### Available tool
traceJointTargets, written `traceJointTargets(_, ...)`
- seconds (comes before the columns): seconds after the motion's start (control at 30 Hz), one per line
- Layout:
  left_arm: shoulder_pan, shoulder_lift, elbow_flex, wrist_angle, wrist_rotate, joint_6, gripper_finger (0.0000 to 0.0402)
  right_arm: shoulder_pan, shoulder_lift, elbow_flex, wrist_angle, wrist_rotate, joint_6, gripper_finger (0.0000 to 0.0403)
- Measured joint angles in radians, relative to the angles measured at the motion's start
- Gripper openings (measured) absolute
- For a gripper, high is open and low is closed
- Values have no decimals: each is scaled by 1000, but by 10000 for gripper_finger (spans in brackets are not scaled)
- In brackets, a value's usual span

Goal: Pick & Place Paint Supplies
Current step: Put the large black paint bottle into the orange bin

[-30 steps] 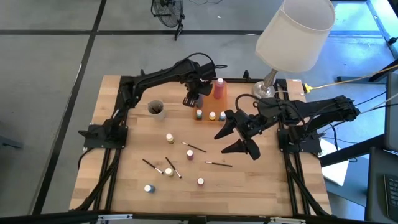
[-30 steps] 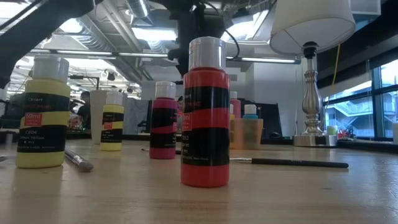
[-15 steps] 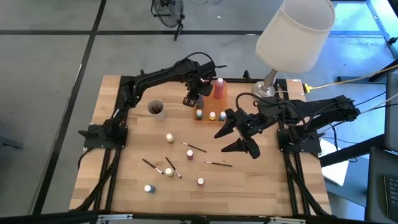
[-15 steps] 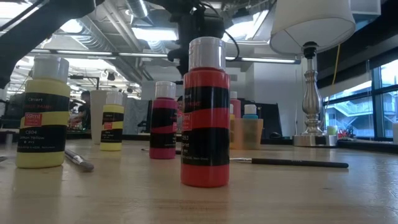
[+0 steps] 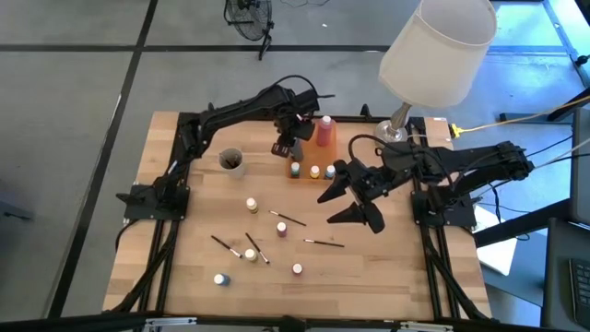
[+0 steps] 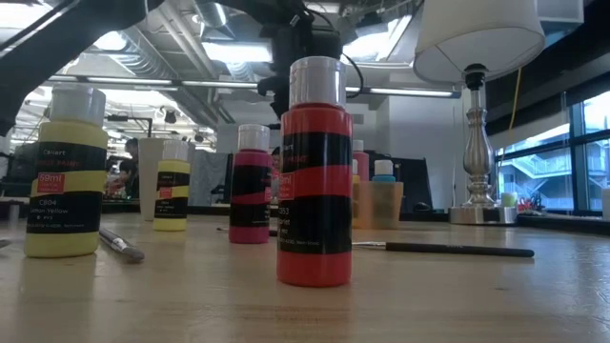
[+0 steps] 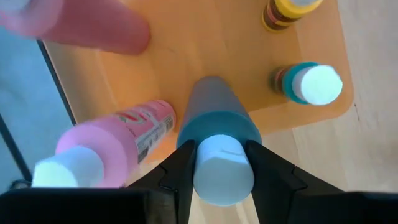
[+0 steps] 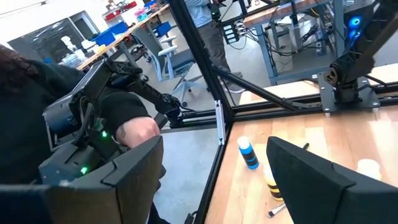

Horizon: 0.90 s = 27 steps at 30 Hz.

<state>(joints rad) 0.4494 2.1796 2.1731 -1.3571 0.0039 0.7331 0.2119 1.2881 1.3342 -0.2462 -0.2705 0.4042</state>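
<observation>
An orange tray (image 5: 313, 172) at the table's far middle holds a tall pink bottle (image 5: 324, 130) and small bottles. My left gripper (image 5: 293, 149) points down over the tray's left part, shut on a blue bottle (image 7: 214, 118). A pink bottle (image 7: 115, 144) stands right beside it. Loose small bottles (image 5: 251, 204) and thin brushes (image 5: 290, 219) lie on the wood nearer the front. The low view has a red bottle (image 6: 315, 171) closest. My right gripper (image 5: 355, 198) hovers open to the right of them, holding nothing. My left gripper pinches the blue bottle's white cap (image 7: 222, 177) between its two fingers (image 7: 180, 169), one on either side. The fingers come from above, pointing steeply down. The bottle stands upright below them over the orange tray (image 7: 292, 115). Whether its base rests on the tray, I cannot tell.
A white-shaded lamp (image 5: 433, 46) on a metal base (image 5: 395, 134) stands at the far right. A white cup (image 5: 230, 161) sits at the far left. A yellow bottle (image 7: 289, 7) and a teal one (image 7: 308, 84) stand in the tray. A person works beyond the table's edge (image 8: 124, 130).
</observation>
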Motion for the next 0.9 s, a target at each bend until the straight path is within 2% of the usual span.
traceJointTargets(0.9, 4, 1, -2, -6, 25, -46, 134, -5, -28, 0, -52, -2, -9, 291)
